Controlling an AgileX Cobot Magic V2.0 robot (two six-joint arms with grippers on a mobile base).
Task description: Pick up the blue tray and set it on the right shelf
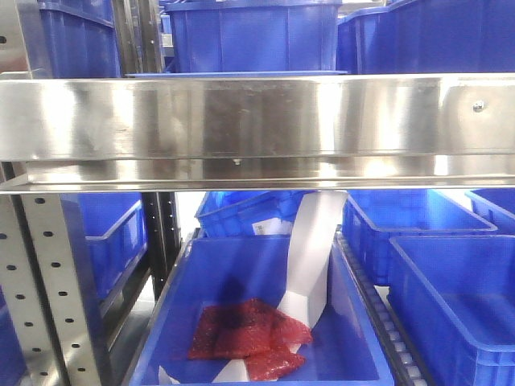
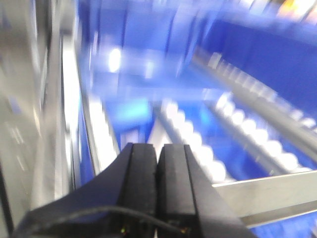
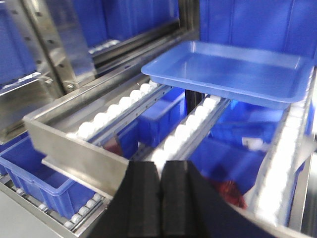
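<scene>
The blue tray (image 3: 233, 69) is shallow, glossy and light blue. It rests on the white roller rails of the right shelf, well behind the shelf's stainless front beam (image 3: 74, 148). In the front view only a thin strip of its rim (image 1: 233, 74) shows above the beam (image 1: 241, 121). My right gripper (image 3: 161, 166) is shut and empty, in front of the beam and apart from the tray. My left gripper (image 2: 158, 148) is shut and empty. Its view is blurred and shows roller rails and a steel beam (image 2: 267, 196); the tray is recognisable there.
Deep dark-blue bins (image 1: 253, 36) stand behind the tray on the upper level. Below the beam, a bin (image 1: 257, 322) holds a red mesh bag (image 1: 245, 338) and white paper. More bins (image 1: 455, 297) sit to the right. A perforated grey upright (image 1: 56, 289) stands at the left.
</scene>
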